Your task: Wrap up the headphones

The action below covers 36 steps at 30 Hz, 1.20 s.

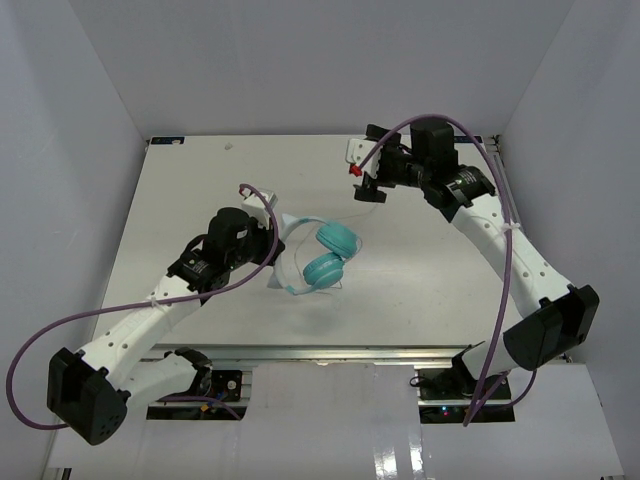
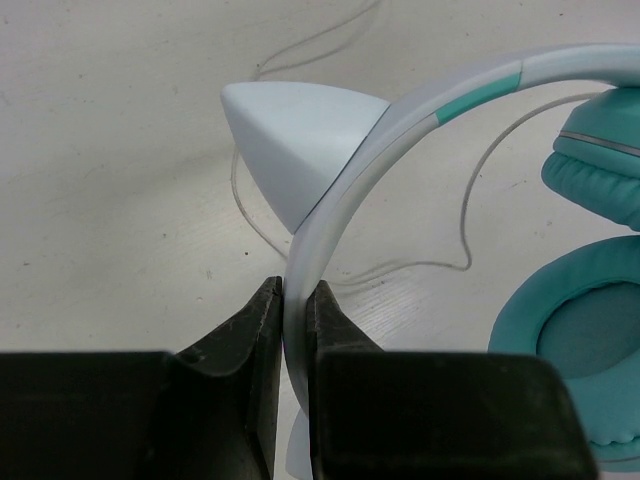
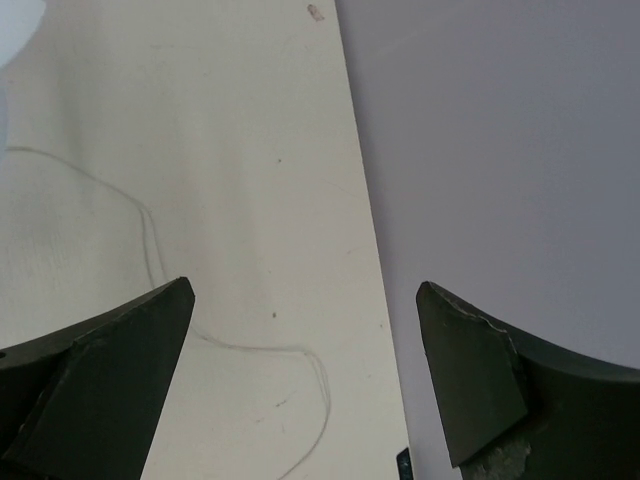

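Observation:
The headphones are held above the table's middle, with two teal ear cups (image 1: 338, 238) (image 1: 323, 268) and a pale headband (image 1: 290, 224). My left gripper (image 1: 272, 246) is shut on the headband. In the left wrist view its jaws (image 2: 295, 300) pinch the white band (image 2: 335, 205) just below a white pointed ear piece (image 2: 290, 130), and the teal cups (image 2: 575, 340) are at the right. The thin white cord (image 2: 465, 200) loops loosely on the table behind the band. My right gripper (image 1: 368, 186) is open and empty at the back right, away from the headphones. Its view (image 3: 300, 300) shows a stretch of cord (image 3: 322, 385) on the table below.
The white table (image 1: 200, 200) stands inside a white-walled enclosure. Its edge and a wall (image 3: 500, 150) run close beside my right gripper. A small red piece (image 1: 354, 171) shows next to the right gripper. Purple arm cables (image 1: 60, 330) hang by both arms.

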{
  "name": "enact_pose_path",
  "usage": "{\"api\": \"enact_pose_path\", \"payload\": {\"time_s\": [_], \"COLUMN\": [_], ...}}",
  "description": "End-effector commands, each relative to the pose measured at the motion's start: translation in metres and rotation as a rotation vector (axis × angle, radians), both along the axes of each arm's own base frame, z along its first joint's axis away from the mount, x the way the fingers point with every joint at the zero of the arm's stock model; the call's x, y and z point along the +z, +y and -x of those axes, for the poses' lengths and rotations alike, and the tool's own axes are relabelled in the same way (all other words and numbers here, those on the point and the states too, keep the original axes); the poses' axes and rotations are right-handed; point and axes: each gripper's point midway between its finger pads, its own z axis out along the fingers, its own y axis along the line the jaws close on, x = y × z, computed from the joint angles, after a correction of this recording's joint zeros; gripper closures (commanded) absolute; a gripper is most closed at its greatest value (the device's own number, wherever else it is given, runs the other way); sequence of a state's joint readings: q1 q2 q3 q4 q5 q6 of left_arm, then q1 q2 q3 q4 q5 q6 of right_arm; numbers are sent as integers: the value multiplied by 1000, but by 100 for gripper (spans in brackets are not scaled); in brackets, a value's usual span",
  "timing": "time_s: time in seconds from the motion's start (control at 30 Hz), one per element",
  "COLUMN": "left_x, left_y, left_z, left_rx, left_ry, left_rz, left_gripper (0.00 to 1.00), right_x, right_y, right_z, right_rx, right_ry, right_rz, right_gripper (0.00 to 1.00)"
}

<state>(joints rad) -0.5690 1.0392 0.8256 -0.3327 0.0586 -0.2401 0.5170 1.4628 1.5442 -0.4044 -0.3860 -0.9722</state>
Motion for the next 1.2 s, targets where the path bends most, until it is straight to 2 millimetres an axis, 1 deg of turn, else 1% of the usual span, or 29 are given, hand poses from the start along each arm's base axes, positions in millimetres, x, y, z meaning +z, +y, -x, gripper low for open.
{"api": "enact_pose_path", "payload": {"time_s": [0.0,0.03,0.07,0.1,0.13,0.2,0.23,0.3,0.33,0.37,0.43,0.5,0.6,0.67,0.73,0.9,1.0,1.1,1.17], "left_x": [20,13,10,6,0,-2,-2,0,3,1,0,0,5,9,14,19,18,17,14], "left_y": [-4,-4,-4,-5,-6,-7,-9,-10,-10,-9,-8,-7,-8,-8,-9,-8,-1,2,5], "left_z": [2,4,4,4,2,-1,-3,-7,-9,-10,-13,-14,-15,-15,-16,-14,-15,-14,-14], "left_rx": [18,23,24,27,32,39,43,52,60,66,86,97,105,109,110,111,140,148,160], "left_ry": [-32,-10,-1,12,30,46,54,60,59,66,76,79,78,76,70,67,61,66,70], "left_rz": [91,92,93,89,80,74,73,73,73,66,56,56,70,81,91,93,75,60,43], "left_gripper": [100,100,100,100,100,100,100,100,100,100,100,100,100,100,100,100,100,100,100], "right_x": [-15,-5,4,10,11,-6,-19,-26,-31,-36,-52,-71,-94,-106,-117,-124,-126,-128,-128], "right_y": [-34,-21,-18,-13,-6,16,35,47,57,62,75,83,91,97,96,97,94,85,78], "right_z": [36,69,94,116,135,164,190,202,215,222,230,224,213,206,193,167,156,147,145], "right_rx": [176,372,498,595,668,743,814,812,829,844,803,717,603,533,460,357,318,285,288], "right_ry": [35,76,71,64,61,88,96,116,151,167,215,246,247,234,216,158,98,37,9], "right_rz": [50,-21,-38,-54,-53,34,90,128,137,147,180,206,247,260,294,343,384,437,477], "right_gripper": [0,0,0,0,0,1,1,3,5,7,7,7,7,7,7,7,7,6,6]}}
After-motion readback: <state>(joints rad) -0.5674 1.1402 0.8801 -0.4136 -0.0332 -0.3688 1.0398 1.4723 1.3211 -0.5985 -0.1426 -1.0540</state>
